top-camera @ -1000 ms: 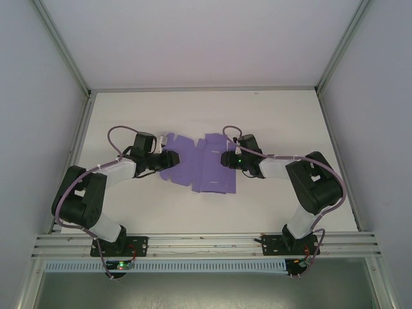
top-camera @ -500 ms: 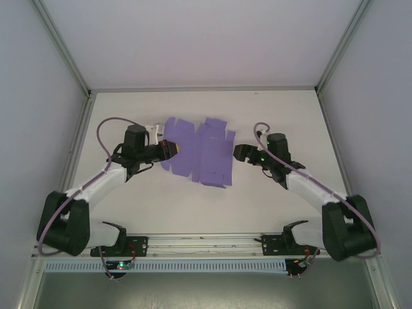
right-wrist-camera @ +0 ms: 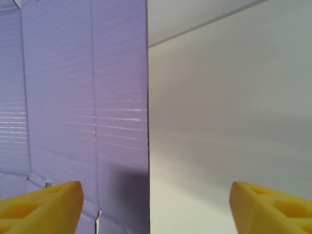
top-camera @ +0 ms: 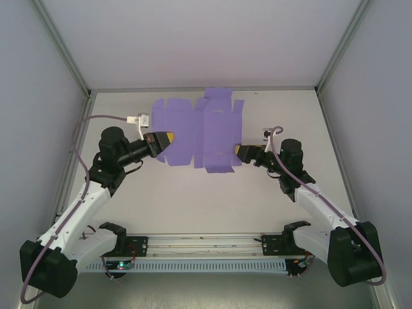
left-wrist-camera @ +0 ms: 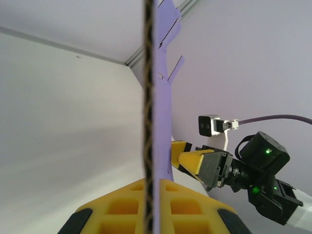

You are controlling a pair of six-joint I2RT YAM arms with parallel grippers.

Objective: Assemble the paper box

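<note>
The paper box (top-camera: 196, 129) is a flat lavender die-cut sheet with creased panels, held up off the white table. My left gripper (top-camera: 162, 138) is shut on its left edge. In the left wrist view the sheet (left-wrist-camera: 163, 97) runs edge-on between the yellow fingers (left-wrist-camera: 122, 209), with the left gripper (left-wrist-camera: 155, 204) clamped on it. My right gripper (top-camera: 239, 152) stands open at the sheet's lower right edge. In the right wrist view the sheet (right-wrist-camera: 73, 97) covers the left half, and its edge lies between the spread jaws of the right gripper (right-wrist-camera: 156, 207). The right gripper (left-wrist-camera: 187, 158) also appears beside the sheet.
The white table (top-camera: 193, 206) lies beneath both arms, bounded by grey walls and a metal frame. An aluminium rail (top-camera: 206, 241) runs along the near edge between the arm bases. A white connector on a purple cable (top-camera: 141, 120) hangs by the left wrist.
Both arms have risen well above the table. The left gripper closed on the sheet and lifted it off the table. The right gripper let go, opened, and now sits at the right edge.
</note>
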